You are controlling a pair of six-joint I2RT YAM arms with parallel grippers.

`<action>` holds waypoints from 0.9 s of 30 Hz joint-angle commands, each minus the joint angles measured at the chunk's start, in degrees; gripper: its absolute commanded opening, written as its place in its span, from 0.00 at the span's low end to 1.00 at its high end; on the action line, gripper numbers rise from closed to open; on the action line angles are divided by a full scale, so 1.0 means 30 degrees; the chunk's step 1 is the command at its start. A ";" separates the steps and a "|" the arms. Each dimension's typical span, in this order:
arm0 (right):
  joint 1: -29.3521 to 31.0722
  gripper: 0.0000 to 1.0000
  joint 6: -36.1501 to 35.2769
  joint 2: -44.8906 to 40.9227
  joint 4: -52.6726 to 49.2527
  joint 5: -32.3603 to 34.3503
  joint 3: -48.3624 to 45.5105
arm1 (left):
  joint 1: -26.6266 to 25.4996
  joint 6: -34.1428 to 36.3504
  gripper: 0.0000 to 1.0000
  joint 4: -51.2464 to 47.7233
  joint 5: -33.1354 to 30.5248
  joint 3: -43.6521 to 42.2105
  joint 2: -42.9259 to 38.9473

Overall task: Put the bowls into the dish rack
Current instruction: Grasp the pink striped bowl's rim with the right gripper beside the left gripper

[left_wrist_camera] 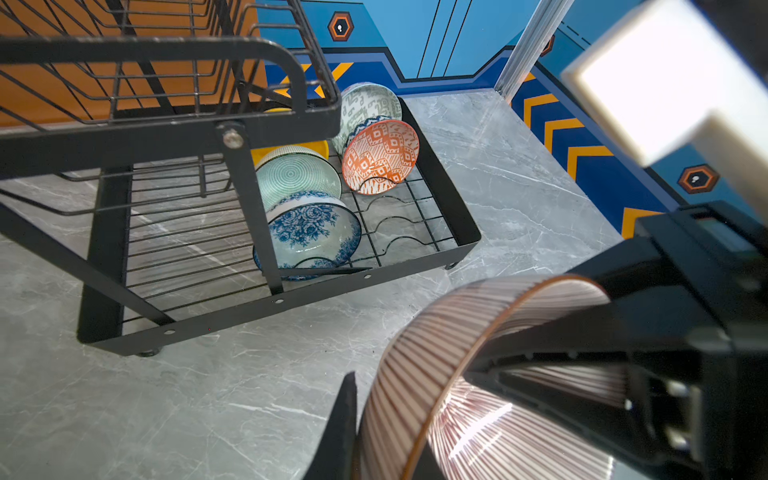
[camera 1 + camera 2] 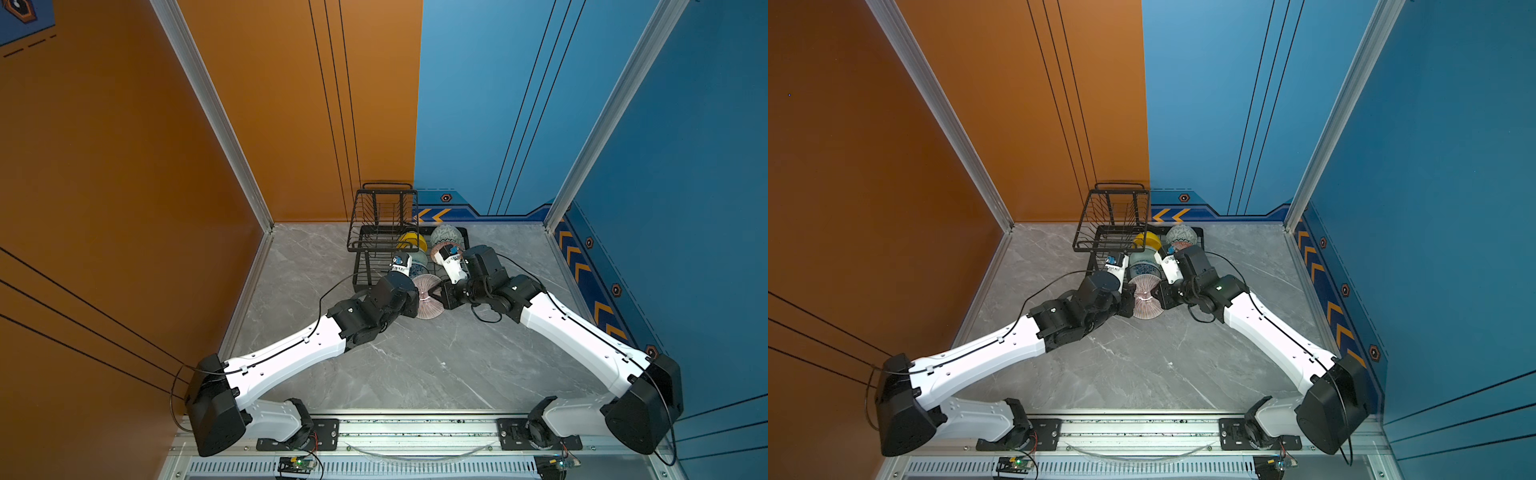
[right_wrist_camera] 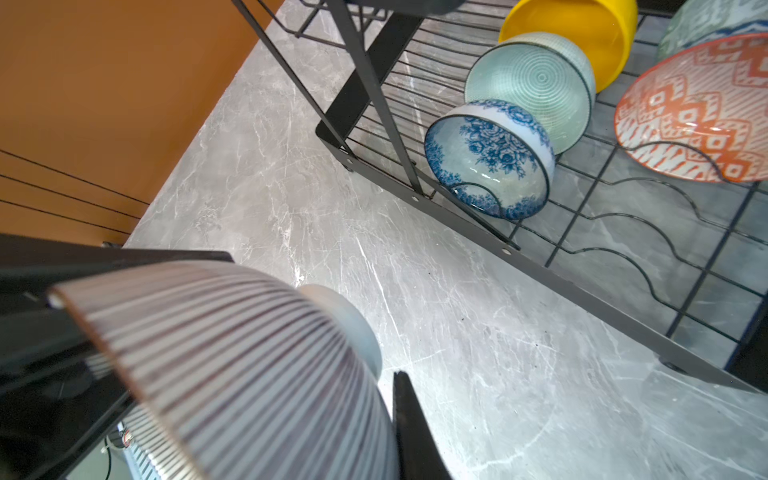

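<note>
The pinkish radial-striped bowl (image 2: 428, 299) (image 2: 1144, 301) stands on edge just in front of the dish rack (image 2: 360, 284) (image 2: 1096, 232), held between both arms. My left gripper (image 1: 374, 436) is shut on one side of its rim (image 1: 436, 374), one finger (image 1: 345, 424) against the outer wall. My right gripper (image 3: 386, 428) is shut on the opposite side of the bowl (image 3: 228, 353). Each inner finger is inside the bowl. Five bowls stand in the rack's lower tray: yellow (image 3: 582, 33), grey-green (image 1: 370, 104), mint ringed (image 1: 297, 174), orange diamond (image 1: 380, 156) and blue floral (image 1: 307, 232).
The rack's raised basket tier (image 2: 384, 208) overhangs the left part of the tray. Free wire slots (image 1: 407, 224) lie in front of the orange bowl, right of the blue floral one. Orange wall stands to the left, blue wall behind and to the right.
</note>
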 commanded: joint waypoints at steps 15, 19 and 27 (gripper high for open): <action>-0.0331 0.00 0.0187 -0.0321 0.0210 0.0242 -0.0265 | -0.0235 0.0279 0.00 0.0810 0.1426 0.0225 -0.0040; -0.0331 0.00 0.0113 -0.0530 0.0210 0.0604 -0.0340 | -0.0215 0.0301 0.11 0.0668 0.1466 0.0220 -0.0065; -0.0441 0.00 -0.0241 -0.0877 0.0180 0.1293 -0.0500 | -0.0162 0.0148 0.38 0.0604 0.1586 0.0144 -0.0126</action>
